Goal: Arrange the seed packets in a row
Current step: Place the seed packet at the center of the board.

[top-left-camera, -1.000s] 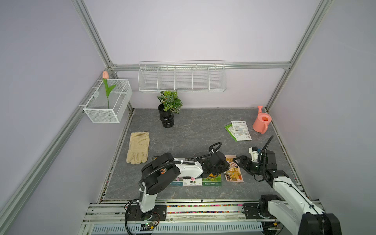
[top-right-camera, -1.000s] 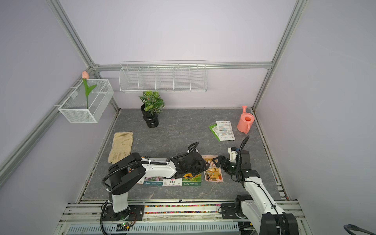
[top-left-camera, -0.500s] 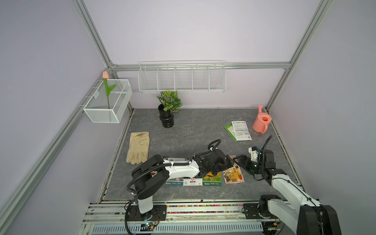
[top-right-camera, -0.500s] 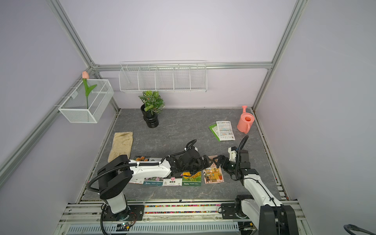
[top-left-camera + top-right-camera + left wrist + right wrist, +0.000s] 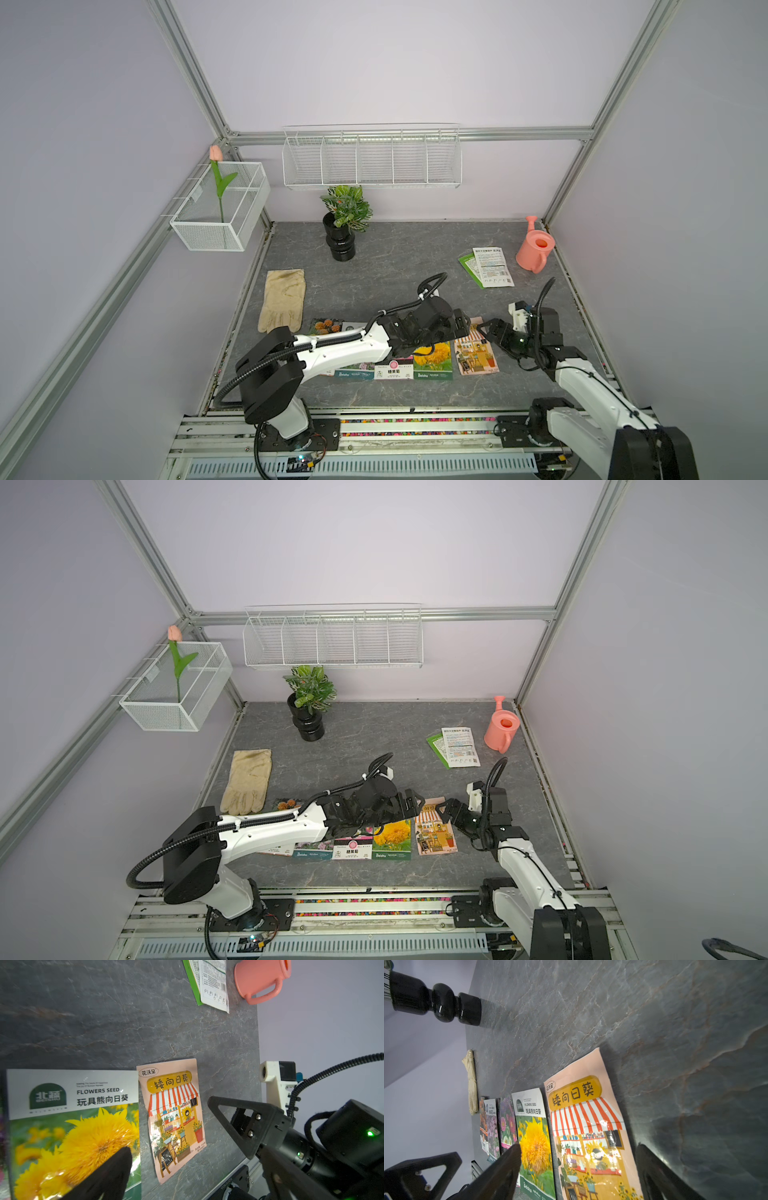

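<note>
With both your pairs of jaws wide and empty, five packets (image 5: 432, 360) lie in a row at the surface's (image 5: 395, 266) front while a white-backed packet (image 5: 493, 267) lies apart by the can (image 5: 535, 250).

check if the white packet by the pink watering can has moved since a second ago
No. The white-backed packet lies in the same spot beside the watering can, over the green packet, as before.

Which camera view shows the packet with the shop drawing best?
The left wrist view: the shop-drawing packet lies whole and sharp there. The right wrist view shows it bigger, but the frame cuts off one end. In both top views it is small.
</note>
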Controlling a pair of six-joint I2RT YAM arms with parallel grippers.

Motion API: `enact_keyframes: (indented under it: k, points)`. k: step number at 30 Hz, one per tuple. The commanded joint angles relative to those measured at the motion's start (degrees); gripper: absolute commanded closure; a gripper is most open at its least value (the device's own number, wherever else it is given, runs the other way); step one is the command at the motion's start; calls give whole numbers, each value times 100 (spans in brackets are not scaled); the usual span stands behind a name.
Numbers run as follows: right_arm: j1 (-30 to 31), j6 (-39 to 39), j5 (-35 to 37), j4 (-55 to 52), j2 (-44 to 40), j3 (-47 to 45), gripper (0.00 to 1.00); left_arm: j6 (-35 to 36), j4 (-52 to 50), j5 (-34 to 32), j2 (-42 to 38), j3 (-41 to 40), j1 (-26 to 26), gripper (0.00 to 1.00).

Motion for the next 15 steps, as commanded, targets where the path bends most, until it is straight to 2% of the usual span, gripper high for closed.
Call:
enact_keyframes:
  k: [1,9,15]
  points:
    - [87,175,69,-444,-166,-197,12,288,-274,-371,-244,153,117,0]
    - [328,260,155,-335,38,-376,11,380,-221,-352,-477,19,312,0]
    - [531,311,246,-526,-162,-463,11,399,-186,-375,-600,-87,383,0]
